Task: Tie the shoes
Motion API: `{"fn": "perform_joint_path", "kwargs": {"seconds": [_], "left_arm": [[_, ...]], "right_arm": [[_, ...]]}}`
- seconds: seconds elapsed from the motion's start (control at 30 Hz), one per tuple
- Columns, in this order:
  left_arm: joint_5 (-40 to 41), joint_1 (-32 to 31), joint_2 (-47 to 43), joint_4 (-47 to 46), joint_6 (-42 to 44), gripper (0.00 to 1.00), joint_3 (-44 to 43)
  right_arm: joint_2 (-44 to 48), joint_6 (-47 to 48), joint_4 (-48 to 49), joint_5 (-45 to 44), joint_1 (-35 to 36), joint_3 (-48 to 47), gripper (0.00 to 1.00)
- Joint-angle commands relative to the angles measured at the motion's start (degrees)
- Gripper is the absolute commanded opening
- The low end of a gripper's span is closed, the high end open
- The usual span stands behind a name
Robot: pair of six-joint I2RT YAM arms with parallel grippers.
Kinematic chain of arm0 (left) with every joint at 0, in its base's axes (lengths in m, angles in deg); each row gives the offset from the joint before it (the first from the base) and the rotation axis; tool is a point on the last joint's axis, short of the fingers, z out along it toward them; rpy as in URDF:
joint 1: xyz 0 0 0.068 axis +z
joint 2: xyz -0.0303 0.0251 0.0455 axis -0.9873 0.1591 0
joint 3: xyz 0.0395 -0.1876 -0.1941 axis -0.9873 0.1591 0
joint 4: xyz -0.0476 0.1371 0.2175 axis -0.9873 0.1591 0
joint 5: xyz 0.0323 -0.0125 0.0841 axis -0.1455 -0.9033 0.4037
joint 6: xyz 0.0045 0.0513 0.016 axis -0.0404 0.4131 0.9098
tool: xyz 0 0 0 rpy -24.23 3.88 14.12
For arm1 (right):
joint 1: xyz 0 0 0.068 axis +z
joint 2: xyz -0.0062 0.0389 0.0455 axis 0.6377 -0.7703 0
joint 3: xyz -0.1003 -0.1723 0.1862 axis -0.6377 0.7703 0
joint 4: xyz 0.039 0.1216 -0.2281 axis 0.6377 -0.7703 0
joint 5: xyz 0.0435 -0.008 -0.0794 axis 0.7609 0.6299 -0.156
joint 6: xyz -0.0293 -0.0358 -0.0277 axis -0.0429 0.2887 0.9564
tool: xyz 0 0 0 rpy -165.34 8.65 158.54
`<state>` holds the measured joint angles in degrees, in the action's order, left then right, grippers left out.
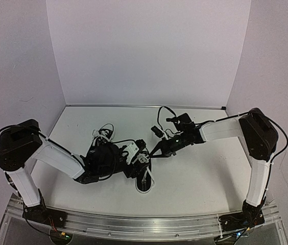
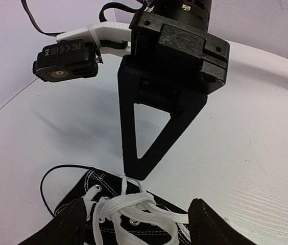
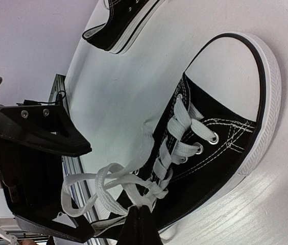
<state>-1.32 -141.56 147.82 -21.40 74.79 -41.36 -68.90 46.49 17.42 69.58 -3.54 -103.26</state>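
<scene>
The nearer shoe [image 1: 145, 181] lies on the white table [image 1: 200, 173] just ahead of my two bases, about midway between them, and both my grippers meet over it. The second shoe [image 1: 103, 133] sits apart, farther back and to my left. Both are black canvas with white stitching, a thick white rubber sole ribbed along its edge, a smooth rounded white toe cap and small metal eyelets. The white laces [image 3: 180, 138] are flat woven tape, crossing in neat bars up the front of the nearer shoe and then spilling into loose loops and a tangle near the top eyelets. My right gripper [image 3: 140, 217] is clenched. Its slim black triangular fingers press together at the tip and pinch a strand of those laces where the loops gather, the strand rising off the shoe to my fingertips. My left gripper [image 2: 136, 223] stands released, its jaws wide apart on either side of the laced front, with the loose loops between them; I cannot tell whether either finger touches the canvas. The table top is matte with a faint wood grain, closed in by plain pale walls [image 1: 144, 51].
</scene>
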Motion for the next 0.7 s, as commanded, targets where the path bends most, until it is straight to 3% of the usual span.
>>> {"fn": "perform_joint_path", "kwargs": {"seconds": [0.0, 0.23, 0.37, 0.47, 0.67], "left_arm": [[2.6, -0.2, 1.0, -3.7, 1.0, 0.64, -2.4], [4.2, -0.1, -0.2, -6.9, 0.0, 0.24, -0.2], [4.4, 0.2, -0.9, -7.5, -1.3, 0.07, 0.7], [4.6, 0.8, -1.3, -7.7, -3.2, 0.01, 1.2], [4.6, 3.1, -2.8, -7.5, -6.9, 0.00, 2.7]], "right_arm": [[2.2, -0.1, 0.9, 0.1, 0.3, -0.9, 0.00], [3.0, -0.4, 0.8, -1.6, 0.3, -0.5, 0.00], [4.1, -0.7, 0.8, -3.7, 0.3, 0.4, 0.00], [4.7, -0.8, 0.8, -5.3, 0.2, 1.3, 0.00], [5.2, -0.8, 0.6, -7.8, 0.1, 3.0, 0.00]]}}
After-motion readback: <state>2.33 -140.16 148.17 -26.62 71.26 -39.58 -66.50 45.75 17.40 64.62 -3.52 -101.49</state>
